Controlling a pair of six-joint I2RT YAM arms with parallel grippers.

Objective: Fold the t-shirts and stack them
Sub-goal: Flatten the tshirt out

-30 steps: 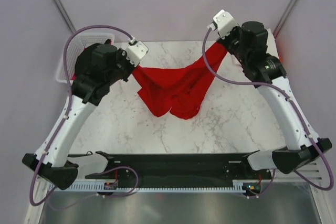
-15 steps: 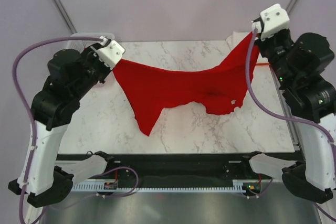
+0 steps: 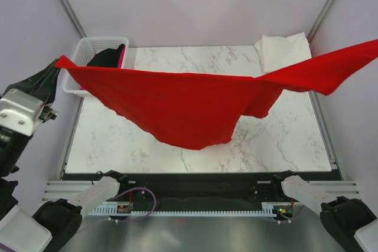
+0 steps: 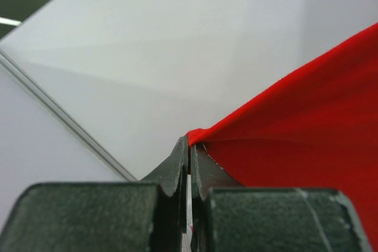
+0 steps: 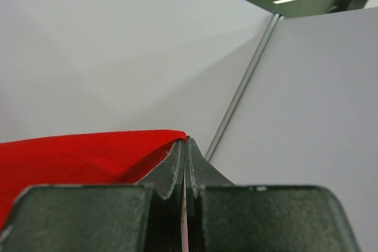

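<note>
A: Quick, what's the left gripper (image 4: pixel 189 146) doing?

B: Its jaws are pinched together on a corner of the red t-shirt (image 3: pixel 177 107). In its wrist view the cloth fans out from the fingertips to the right and lower right of the frame.

A: And the right gripper (image 5: pixel 185 144)?

B: Same there. The jaws are pressed tight with a red edge clamped between the tips, and the cloth trails to the lower left of its wrist view. In the top view it sits past the right edge, so only cloth reaching that edge shows.

A: Where's the shirt overall?

B: It's held up over the table (image 3: pixel 283 140) and stretched wide, from the upper left of the top frame to the right edge. The middle sags to a rounded low point near frame centre, and a smaller flap hangs just right of centre. I can't tell if the low point touches the marble.

A: Is the left arm in the top view?

B: Yes, at the left edge, with its dark fingers pointing up to the red corner.

A: Other shirts?

B: A white t-shirt (image 3: pixel 283 48) lies folded flat at the table's upper right corner, with the red cloth crossing in front of its lower edge. The basket (image 3: pixel 88 44), a white lattice, is at upper left. A black t-shirt (image 3: pixel 109 57) is inside it, with a sliver of pink cloth (image 3: pixel 122 58) at its right wall. The red corner passes in front of the basket.
</note>
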